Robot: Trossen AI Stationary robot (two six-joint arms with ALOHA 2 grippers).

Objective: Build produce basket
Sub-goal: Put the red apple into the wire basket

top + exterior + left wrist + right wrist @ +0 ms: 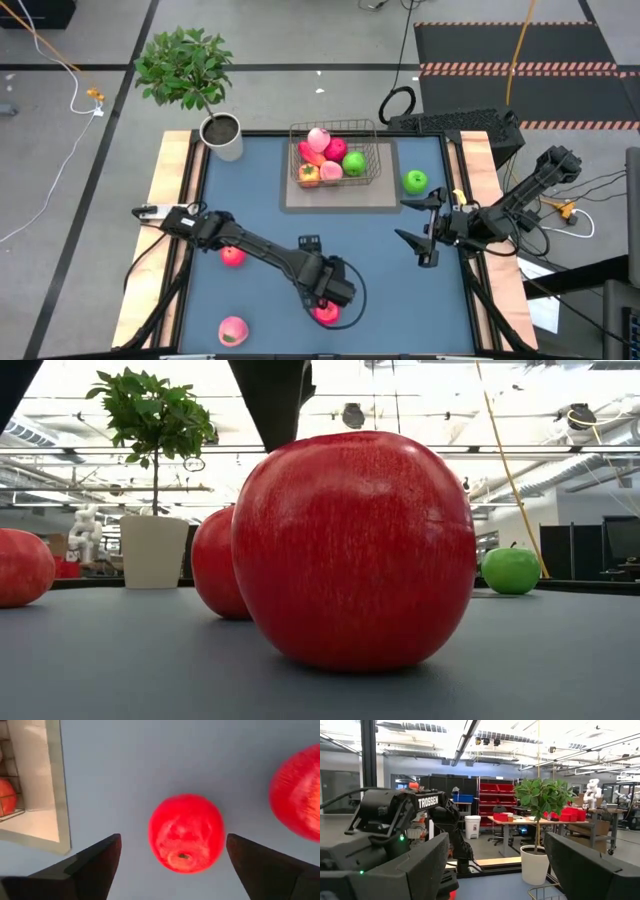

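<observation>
The wire basket point(336, 158) stands on a grey mat point(385, 195) at the table's far middle and holds several fruits: pink, red, green and orange. A red apple point(326, 314) rests on its base on the table near the front edge; it fills the low view point(355, 550). My left gripper point(328, 298) hovers over another red apple behind it, open. In the left wrist view the apple point(186, 832) lies between the two spread fingers point(97, 862) with a gap on each side. My right gripper point(420, 232) is open and empty at the table's right; its fingers stand wide apart in its wrist view point(495, 870).
Loose on the table are a green apple point(415, 181) right of the basket, a red apple point(233, 256) at the left and a pink peach point(233, 330) at the front left. A potted plant point(221, 135) stands at the far left corner.
</observation>
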